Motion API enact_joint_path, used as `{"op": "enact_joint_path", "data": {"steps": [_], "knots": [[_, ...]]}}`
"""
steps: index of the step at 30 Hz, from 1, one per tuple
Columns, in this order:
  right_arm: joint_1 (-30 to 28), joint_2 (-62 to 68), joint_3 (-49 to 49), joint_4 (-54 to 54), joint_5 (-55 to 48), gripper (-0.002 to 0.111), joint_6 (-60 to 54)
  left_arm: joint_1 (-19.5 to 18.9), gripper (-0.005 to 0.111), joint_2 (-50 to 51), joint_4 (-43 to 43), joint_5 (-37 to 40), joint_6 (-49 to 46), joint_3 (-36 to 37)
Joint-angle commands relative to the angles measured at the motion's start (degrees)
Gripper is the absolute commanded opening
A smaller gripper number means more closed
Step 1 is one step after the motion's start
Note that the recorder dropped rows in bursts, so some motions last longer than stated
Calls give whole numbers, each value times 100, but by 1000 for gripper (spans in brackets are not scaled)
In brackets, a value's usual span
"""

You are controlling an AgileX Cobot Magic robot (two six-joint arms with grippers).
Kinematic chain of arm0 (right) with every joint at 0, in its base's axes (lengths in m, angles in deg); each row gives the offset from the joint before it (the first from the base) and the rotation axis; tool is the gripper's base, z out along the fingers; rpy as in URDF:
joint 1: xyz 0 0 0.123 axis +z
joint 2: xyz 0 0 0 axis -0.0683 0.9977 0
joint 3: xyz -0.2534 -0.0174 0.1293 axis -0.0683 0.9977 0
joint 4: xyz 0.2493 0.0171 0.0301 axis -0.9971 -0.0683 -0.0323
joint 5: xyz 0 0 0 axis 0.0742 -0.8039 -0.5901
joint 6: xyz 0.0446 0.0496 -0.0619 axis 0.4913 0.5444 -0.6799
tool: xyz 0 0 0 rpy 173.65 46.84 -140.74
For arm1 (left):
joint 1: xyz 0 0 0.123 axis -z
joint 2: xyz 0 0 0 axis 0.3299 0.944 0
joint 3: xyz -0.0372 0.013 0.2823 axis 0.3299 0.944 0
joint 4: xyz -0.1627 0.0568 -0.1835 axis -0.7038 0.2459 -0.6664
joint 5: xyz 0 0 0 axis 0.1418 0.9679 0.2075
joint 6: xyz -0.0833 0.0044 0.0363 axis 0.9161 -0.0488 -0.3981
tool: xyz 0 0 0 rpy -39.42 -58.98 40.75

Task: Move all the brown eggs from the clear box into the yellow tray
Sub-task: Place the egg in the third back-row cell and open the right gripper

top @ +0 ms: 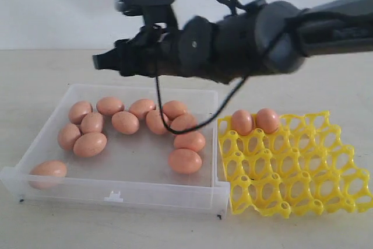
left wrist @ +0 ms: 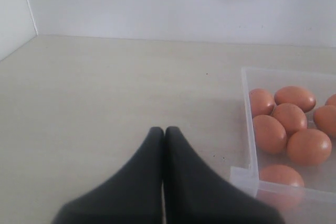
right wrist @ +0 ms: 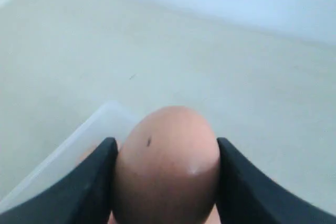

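The right hand (right wrist: 165,148) grips one brown egg (right wrist: 167,182) across its waist, above the clear box (top: 35,144), where most brown eggs (top: 125,122) lie loose; two sit in the yellow tray (top: 326,161). The shell looks light, smooth and brittle, so gentle pressure at the widest part seems best. The left hand (left wrist: 164,132) is shut and empty over the desk (left wrist: 105,87)

One table (top: 41,68): pale beige top with a faint wood grain, matt, its far edge meeting a white wall (top: 58,10). Directly on it, two items. One clear box (top: 70,186): shallow, transparent, low-walled, a small tab on its front wall, standing flat. One yellow tray (top: 303,173): openwork lattice of round cups, lying flat, just beside the box on the side toward the surface's right edge; contact between them cannot be told.
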Motion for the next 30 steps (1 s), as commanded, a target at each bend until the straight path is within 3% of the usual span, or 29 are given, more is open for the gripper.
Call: {"op": "enact_joint_path", "data": {"steps": [1,2,3,5,6,7,8,10,12,14,22,30], "knots": [[-51,-1099,2488,-38,3949,0,312,0,-4,-3,24,-19,-2,17],[-308,-1318,3046,-38,4756,0,784,0,-4,-3,24,-19,-2,17],[-571,-1422,3263,10,4753,0,1373,0,-4,-3,24,-19,-2,17],[-2067,-1556,3582,2574,4119,0,3968,0,-4,-3,24,-19,-2,17],[-3262,-1446,3527,5823,4728,0,6173,0,-4,-3,24,-19,-2,17],[-4035,-1307,3362,7644,5585,0,7118,0,-4,-3,24,-19,-2,17],[-4485,-1208,3212,8536,6090,0,7575,0,-4,-3,24,-19,-2,17],[-5555,-988,2791,10417,6090,0,8646,0,-4,-3,24,-19,-2,17],[-6000,-928,2728,11584,6090,0,8878,0,-4,-3,24,-19,-2,17],[-5954,-852,2728,12079,5585,0,8961,0,-4,-3,24,-19,-2,17],[-5128,-616,2728,12359,3376,0,9024,0,-4,-3,24,-19,-2,17],[-5128,-504,2728,11852,3305,0,8788,0,-4,-3,24,-19,-2,17]]}}
